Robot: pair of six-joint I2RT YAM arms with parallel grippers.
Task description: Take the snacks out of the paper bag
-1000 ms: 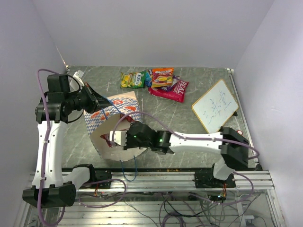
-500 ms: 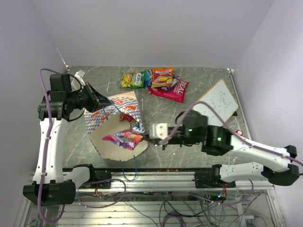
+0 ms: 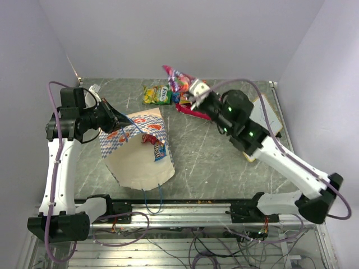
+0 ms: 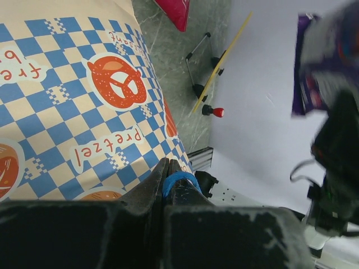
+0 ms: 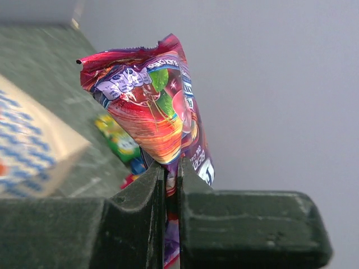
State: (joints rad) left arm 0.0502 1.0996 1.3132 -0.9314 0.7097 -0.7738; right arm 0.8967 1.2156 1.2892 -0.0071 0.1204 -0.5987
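Top external view, right gripper (image 3: 188,89) at upper centre clamped on a pink packet (image 3: 175,77) above the snack pile (image 3: 159,94), left gripper (image 3: 116,121) at left pinching the bag's blue handle.

Left arm (image 3: 56,174), right arm (image 3: 286,162): white links, black joints; lilac cables (image 3: 50,87); right claw (image 5: 171,166) matt black.

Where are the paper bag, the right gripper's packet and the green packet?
paper bag (image 3: 137,163): top view, plain cream side.
held packet (image 5: 150,115): right wrist view, printed front.
green packet (image 3: 157,94): top view, middle.
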